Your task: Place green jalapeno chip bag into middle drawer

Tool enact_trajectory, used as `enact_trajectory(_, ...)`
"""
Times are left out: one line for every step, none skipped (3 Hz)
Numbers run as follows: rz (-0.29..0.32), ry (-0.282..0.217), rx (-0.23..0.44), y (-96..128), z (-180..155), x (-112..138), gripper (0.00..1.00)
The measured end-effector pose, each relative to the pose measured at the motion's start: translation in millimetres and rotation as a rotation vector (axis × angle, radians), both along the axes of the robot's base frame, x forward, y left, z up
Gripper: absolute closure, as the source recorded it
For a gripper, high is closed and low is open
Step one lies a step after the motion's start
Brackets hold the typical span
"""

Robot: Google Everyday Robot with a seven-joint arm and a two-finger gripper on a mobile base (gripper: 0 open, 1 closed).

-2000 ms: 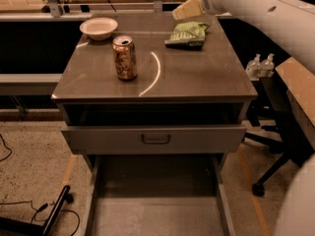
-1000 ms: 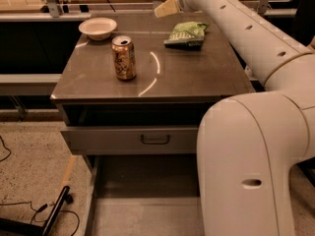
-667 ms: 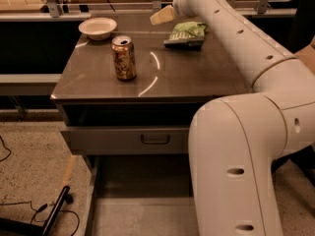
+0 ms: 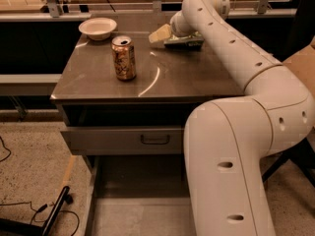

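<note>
The green jalapeno chip bag point(image 4: 186, 41) lies flat at the back right of the cabinet top, mostly hidden behind my arm. My gripper point(image 4: 160, 34) hangs just left of the bag, low over the top, at the end of the white arm that curves in from the right. The middle drawer point(image 4: 140, 200) stands pulled out at the bottom, showing its flat grey floor; my arm covers its right part.
A gold soda can point(image 4: 123, 58) stands on the cabinet top point(image 4: 167, 80) left of centre. A white bowl point(image 4: 97, 27) sits at the back left. A shut drawer with a dark loop handle point(image 4: 155, 139) is above the open one. Cables and a dark bar lie on the floor at left.
My gripper has moved left and down, from above the bag's right side to low beside its left end. My arm now fills the right of the view. The bag, can and bowl have not moved.
</note>
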State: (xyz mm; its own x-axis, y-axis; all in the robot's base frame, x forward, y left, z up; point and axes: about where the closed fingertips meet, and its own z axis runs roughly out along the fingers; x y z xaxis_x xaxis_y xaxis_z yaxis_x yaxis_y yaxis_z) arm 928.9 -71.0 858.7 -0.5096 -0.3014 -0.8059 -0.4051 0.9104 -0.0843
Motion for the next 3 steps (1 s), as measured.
enact_trajectory(-0.024, 0.066, 0.007, -5.6, -30.3, -8.4, 0.18)
enact_trajectory(-0.032, 0.077, 0.006, -4.8, -31.9, -9.9, 0.40)
enact_trajectory(-0.032, 0.077, 0.006, -4.8, -24.1, -9.9, 0.63)
